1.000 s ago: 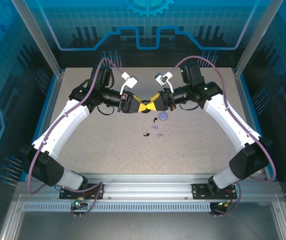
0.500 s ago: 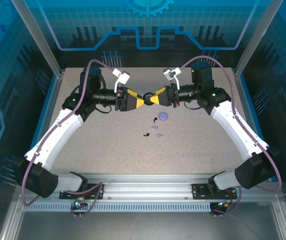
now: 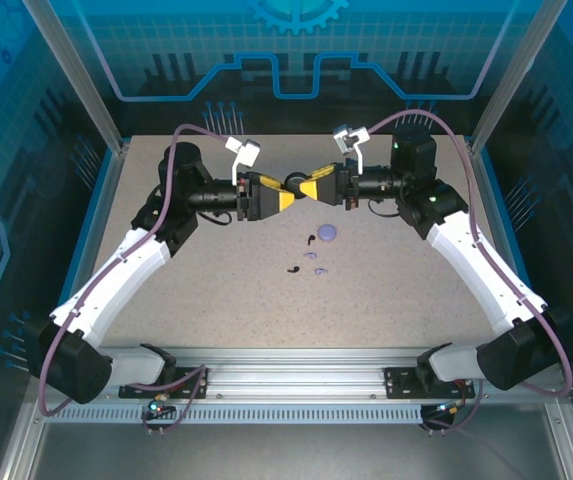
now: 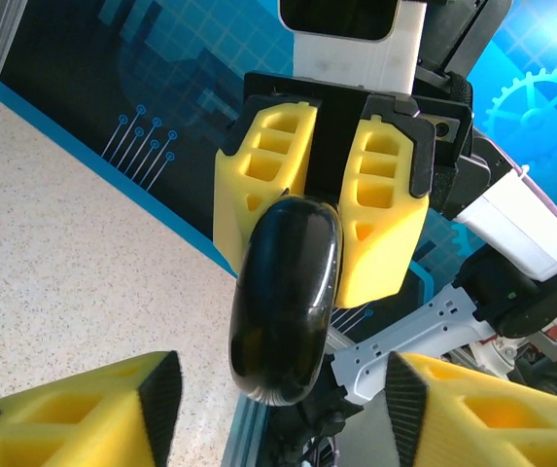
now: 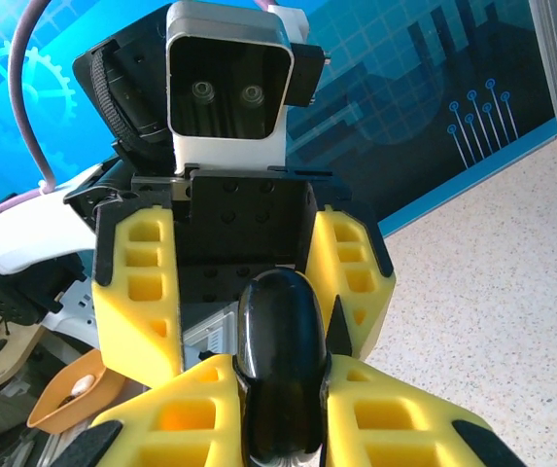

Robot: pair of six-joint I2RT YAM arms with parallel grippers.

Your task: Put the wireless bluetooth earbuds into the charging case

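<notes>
**Item:** black charging case [image 3: 294, 186]. Glossy, rounded shell; whether the lid is shut cannot be told.

**Location:** off the table [image 3: 196, 300], held in the air between its centre and its far edge, where the two arms meet tip to tip.

**Right gripper** [image 3: 307, 188]: fingers [image 5: 186, 413] clamped on the case's two broad faces, with the case edge-on between them.

**Left gripper** [image 3: 282, 197]: fingers [image 4: 113, 413] spread wide, one on each side of the case's free end, touching neither face.

**Loose on the table, near its centre:**
- lavender case [image 3: 327, 232]
- black earbuds [image 3: 309, 239], one just beside that case, one nearer the near edge
- lavender earbuds [image 3: 311, 256], lying near the two black ones

None is seated in a case, so the task looks to be at an early stage.

**Step in hand (judged):** a two-handed hold on the black case, probably to raise its lid or to pass it across.

**Handling note:**
- Bring the left fingers together slowly, square to the faces and on the free half alone. If both pairs pinch the same half, the lid cannot swing.
- The curved, polished shell looks apt to slip, so seat the pads well in from the rim.
- The right hold should not ease until the left has bitten.
- Work above the table's middle, so that a dropped case lands on it.
</notes>
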